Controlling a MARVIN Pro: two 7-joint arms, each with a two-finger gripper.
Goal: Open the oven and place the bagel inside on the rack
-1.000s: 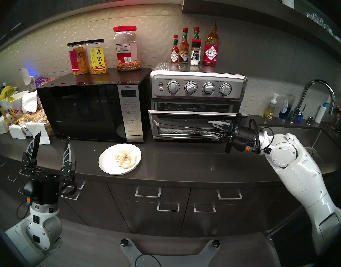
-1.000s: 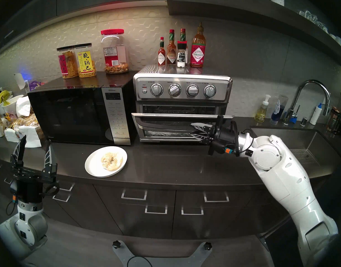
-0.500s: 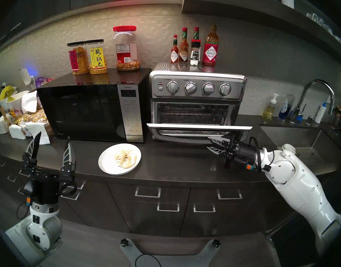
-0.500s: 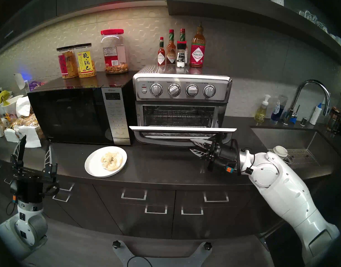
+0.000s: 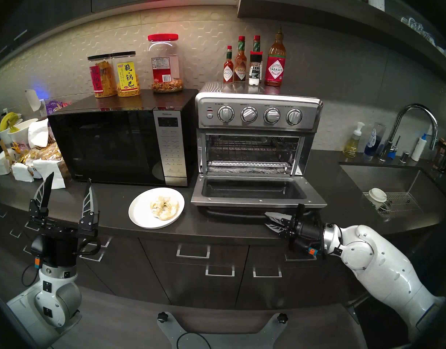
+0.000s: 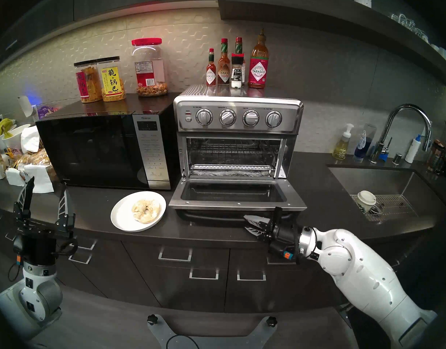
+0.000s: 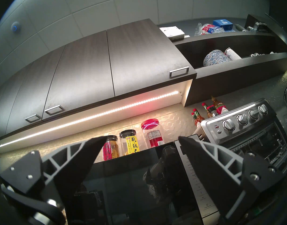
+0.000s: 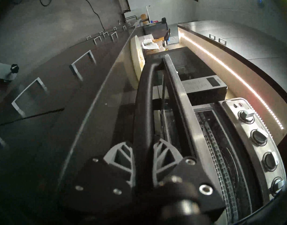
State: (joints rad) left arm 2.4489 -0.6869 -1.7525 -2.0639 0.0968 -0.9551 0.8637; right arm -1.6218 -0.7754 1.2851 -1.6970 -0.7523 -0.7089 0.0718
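Note:
The stainless-steel oven [image 5: 257,114] stands right of the microwave, its glass door [image 5: 257,193] dropped flat and open. The wire rack [image 5: 252,149] shows across the cavity. The bagel [image 5: 164,207] lies on a white plate [image 5: 138,216] on the counter left of the door; it also shows in the head right view [image 6: 145,210]. My right gripper [image 5: 266,219] is shut on the door's black bar handle [image 8: 142,98] at its right end, one finger on each side [image 8: 121,153]. My left gripper [image 5: 69,179] is open and empty, pointing up, left of the plate.
A black microwave [image 5: 108,147] carries snack jars. Sauce bottles [image 5: 252,64] stand on the oven's top. Bread bags and napkins [image 5: 40,162] crowd the counter's left. A sink [image 5: 393,179] with a paper cup [image 5: 378,197] and a faucet lies to the right.
The oven door swung from partly open down to flat. My right gripper moved down and toward me with the handle in it. The left arm has not moved.

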